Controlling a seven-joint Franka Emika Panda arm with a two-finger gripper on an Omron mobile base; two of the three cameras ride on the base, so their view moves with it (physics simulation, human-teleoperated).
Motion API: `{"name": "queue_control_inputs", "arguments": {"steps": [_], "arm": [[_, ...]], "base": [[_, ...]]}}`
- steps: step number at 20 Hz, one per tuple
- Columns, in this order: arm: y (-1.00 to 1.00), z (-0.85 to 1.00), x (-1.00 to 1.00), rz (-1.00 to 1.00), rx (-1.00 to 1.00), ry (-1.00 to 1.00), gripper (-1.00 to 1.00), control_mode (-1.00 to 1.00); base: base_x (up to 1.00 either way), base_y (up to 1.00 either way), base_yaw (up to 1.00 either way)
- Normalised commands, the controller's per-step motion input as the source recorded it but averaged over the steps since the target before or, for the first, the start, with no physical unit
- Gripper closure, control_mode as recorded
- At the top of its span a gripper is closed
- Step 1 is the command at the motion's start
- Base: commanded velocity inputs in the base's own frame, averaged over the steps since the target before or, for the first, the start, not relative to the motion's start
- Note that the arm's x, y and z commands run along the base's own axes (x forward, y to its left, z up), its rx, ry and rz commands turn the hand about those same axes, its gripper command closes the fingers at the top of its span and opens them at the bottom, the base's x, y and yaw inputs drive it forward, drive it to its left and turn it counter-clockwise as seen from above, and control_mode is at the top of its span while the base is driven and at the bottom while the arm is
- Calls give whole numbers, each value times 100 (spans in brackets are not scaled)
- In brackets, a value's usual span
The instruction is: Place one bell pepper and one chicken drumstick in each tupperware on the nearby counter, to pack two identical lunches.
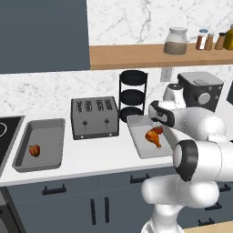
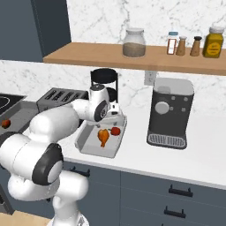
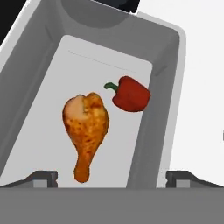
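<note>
The right tupperware lies on the white counter and holds one chicken drumstick and one red bell pepper side by side. My gripper hovers just above this tray, open and holding nothing. In the hand view the drumstick lies left of the pepper on the tupperware floor, and the gripper has its tips spread wide at the bottom. The left tupperware holds one bell pepper.
A silver toaster stands between the two trays. A black tiered rack is behind the right tray, and a coffee machine stands to its right. The black stovetop lies at far left, under a dark cabinet.
</note>
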Motion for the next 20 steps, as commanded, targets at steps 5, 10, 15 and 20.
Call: {"name": "queue_control_inputs", "arguments": {"steps": [5,10,15,20], "arm": [[-7,21,-80,-1,-1,-1,-100,100],[0,0,0,0,0,0,-100,100],[0,0,0,0,0,0,-100,100],[0,0,0,0,0,0,-100,100]], "base": [[-20,-10,0],[-100,-84,2],[-100,-100,0],[-86,-100,-15]]}}
